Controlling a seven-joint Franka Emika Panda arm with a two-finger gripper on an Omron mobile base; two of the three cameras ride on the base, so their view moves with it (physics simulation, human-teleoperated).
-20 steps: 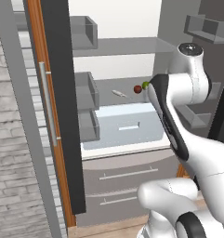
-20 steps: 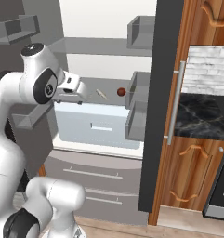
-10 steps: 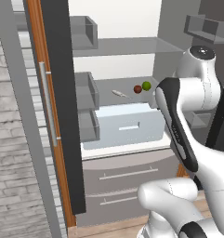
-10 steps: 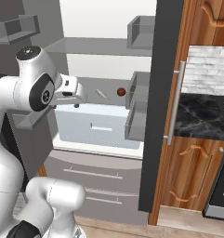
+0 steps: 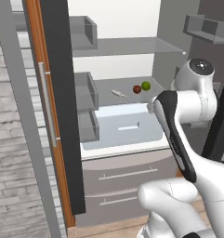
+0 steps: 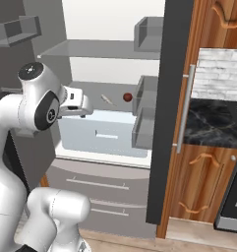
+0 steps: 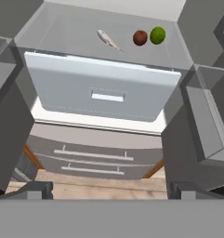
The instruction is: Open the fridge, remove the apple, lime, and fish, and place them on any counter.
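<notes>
The fridge [image 5: 57, 116] stands with both doors swung wide. On its grey middle shelf the slender silvery fish [image 7: 108, 39] lies left of the dark red apple [image 7: 140, 37], and the yellow-green lime [image 7: 157, 35] touches the apple's right side. From the left base the fish [image 5: 118, 94], apple [image 5: 137, 89] and lime [image 5: 146, 86] sit toward the back. My gripper [image 7: 111, 189] hangs open and empty in front of the fridge [image 7: 67, 32], well short of the shelf. The right base view has my hand [image 6: 78, 103] left of the fish [image 6: 106, 99] and apple [image 6: 127, 97]. The black marble counter [image 6: 213, 123] lies right of the fridge [image 6: 162, 123].
A white crisper drawer [image 7: 104, 93] juts out below the shelf, above two grey drawer fronts [image 5: 127, 186]. Grey bins hang on the left door [image 5: 88, 109] and the right door [image 6: 144, 113]. Wooden cabinets [image 6: 203, 182] and a stove corner [image 6: 233, 206] stand at right.
My arm's elbow swung right in the left base view, uncovering the lime. The hand sank slightly. The jaws stayed open and the food did not move.
</notes>
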